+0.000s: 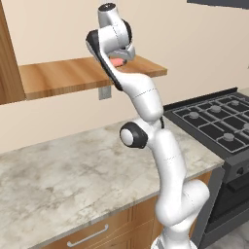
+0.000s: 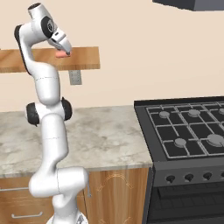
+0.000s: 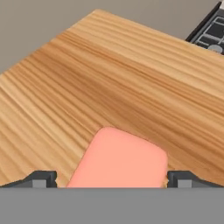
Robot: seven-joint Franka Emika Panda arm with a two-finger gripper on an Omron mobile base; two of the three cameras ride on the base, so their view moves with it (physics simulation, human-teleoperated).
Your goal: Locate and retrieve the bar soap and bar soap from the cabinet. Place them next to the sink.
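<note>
**Q:** One bar, at most, was accounted for?

**A:** One. The salmon-pink bar soap was seen lying flat on the shelf board of the cabinet. In the left base view it showed as a pink sliver at about five o'clock from the wrist, under the gripper. In the hand view it was framed between the two finger tips, one at nine o'clock and one at three o'clock from the bar.

**Q:** Was it judged to be gripped?

**A:** Not yet. The tips were set wide, one on each side of the bar, but contact was not shown; the near end of the bar was cut off at the bottom of the hand view. In the right base view the pink was seen right at the gripper's tip, behind the shelf's front edge.

**Q:** How much of the task was judged done?

**A:** Very little. No soap had been set down on the counter, so both placements were judged outstanding, and the first pick was judged to be only at its start.

**Q:** What was hidden or hard to make out?

**A:** The stove was cut off at three o'clock. The wall outlet under the shelf was partly covered by the arm in the left base view.
</note>
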